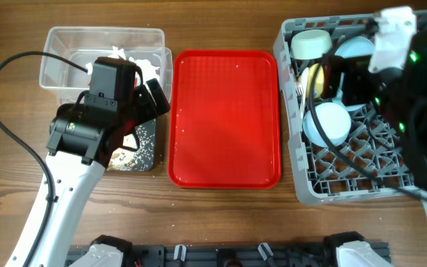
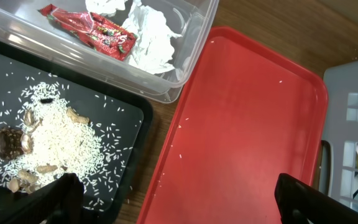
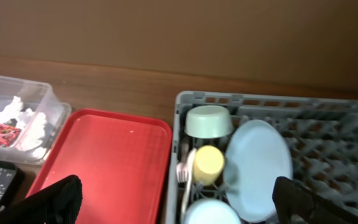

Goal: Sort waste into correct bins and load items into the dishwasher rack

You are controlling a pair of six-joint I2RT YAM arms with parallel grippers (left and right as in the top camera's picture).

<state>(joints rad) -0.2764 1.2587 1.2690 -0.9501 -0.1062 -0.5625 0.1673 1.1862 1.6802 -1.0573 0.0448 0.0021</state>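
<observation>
The clear tub [image 2: 194, 53] holds a red wrapper [image 2: 95, 30] and white tissue wads [image 2: 151, 34]. Beside it, the black tray [image 2: 126, 115] carries rice and peanut scraps [image 2: 55, 140]. My left gripper [image 2: 179, 199] hangs open and empty over the gap between the black tray and the red tray. In the grey dishwasher rack [image 3: 331, 155] stand a pale green bowl [image 3: 208, 121], a yellow cup [image 3: 208, 163], a light blue plate [image 3: 260, 165], a light blue bowl [image 3: 211, 213] and a white fork [image 3: 182, 171]. My right gripper [image 3: 179, 202] is open above the middle of the rack, holding nothing.
The flat red tray [image 1: 224, 119] lies bare between the bins and the rack, with a few rice grains on it. The left arm's cable [image 1: 21, 141] loops over the table at the left. The right arm [image 1: 399, 81] covers the rack's right half.
</observation>
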